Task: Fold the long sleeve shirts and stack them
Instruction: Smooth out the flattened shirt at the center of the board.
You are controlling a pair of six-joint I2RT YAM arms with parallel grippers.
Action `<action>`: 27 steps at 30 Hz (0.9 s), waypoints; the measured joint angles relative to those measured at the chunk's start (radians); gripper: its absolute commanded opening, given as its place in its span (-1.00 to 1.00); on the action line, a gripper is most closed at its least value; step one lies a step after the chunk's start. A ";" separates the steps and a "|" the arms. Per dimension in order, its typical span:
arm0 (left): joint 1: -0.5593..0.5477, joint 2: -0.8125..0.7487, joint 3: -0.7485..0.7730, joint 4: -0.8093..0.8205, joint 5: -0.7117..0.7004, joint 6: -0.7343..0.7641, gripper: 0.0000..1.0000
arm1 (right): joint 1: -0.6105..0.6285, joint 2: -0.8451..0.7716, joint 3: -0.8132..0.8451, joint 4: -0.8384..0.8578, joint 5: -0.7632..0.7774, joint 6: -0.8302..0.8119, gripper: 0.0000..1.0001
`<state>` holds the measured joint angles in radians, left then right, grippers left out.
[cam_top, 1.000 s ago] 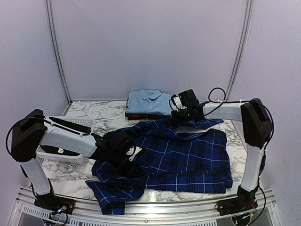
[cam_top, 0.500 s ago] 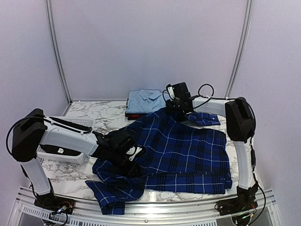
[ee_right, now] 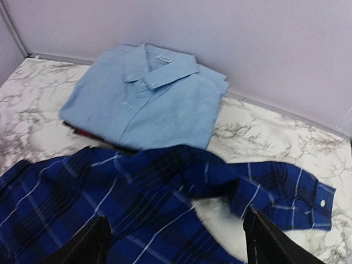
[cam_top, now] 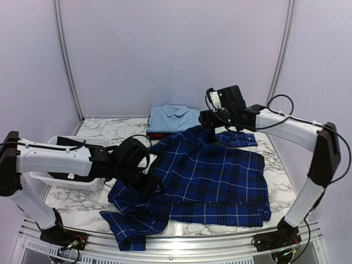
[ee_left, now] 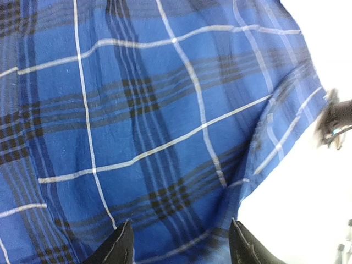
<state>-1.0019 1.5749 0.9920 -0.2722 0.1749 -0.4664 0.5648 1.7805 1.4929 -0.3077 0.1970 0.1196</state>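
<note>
A navy blue plaid long sleeve shirt (cam_top: 217, 179) lies spread across the middle of the table, one sleeve bunched at the front left (cam_top: 129, 225) and its cuff (ee_right: 294, 201) at the back right. A folded light blue shirt (cam_top: 175, 117) rests at the back on a red-and-black plaid shirt (cam_top: 156, 133), of which only an edge shows. My left gripper (cam_top: 153, 182) is open, low over the plaid shirt's left side, and cloth fills the view between its fingers (ee_left: 118, 248). My right gripper (cam_top: 212, 133) hangs open above the shirt's far edge, holding nothing.
A white slotted basket (cam_top: 92, 144) stands at the left behind my left arm. The marble table (cam_top: 126, 137) ends at a metal rail in front, and walls close it in at the back and sides.
Both grippers opened and let go of the plaid shirt. The right one rose up and right off the far edge, the left one rose a little. The shirt's top now lies flatter.
</note>
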 measured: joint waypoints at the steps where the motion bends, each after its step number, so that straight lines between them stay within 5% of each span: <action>1: -0.001 -0.022 -0.007 0.002 0.001 -0.010 0.22 | 0.024 -0.065 -0.053 -0.001 0.000 0.021 0.60; 10: -0.107 -0.356 -0.227 -0.039 -0.085 -0.234 0.23 | 0.316 -0.414 -0.489 -0.102 0.026 0.257 0.56; 19: -0.447 -0.795 -0.324 -0.359 -0.403 -0.702 0.38 | 0.738 -0.524 -0.530 -0.196 0.157 0.501 0.56; 27: -0.631 -0.626 -0.351 -0.505 -0.497 -0.979 0.70 | 0.819 -0.489 -0.545 -0.348 0.279 0.727 0.56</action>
<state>-1.6325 0.9493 0.6411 -0.7773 -0.3218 -1.4456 1.3834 1.2911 0.9482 -0.6559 0.4763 0.8471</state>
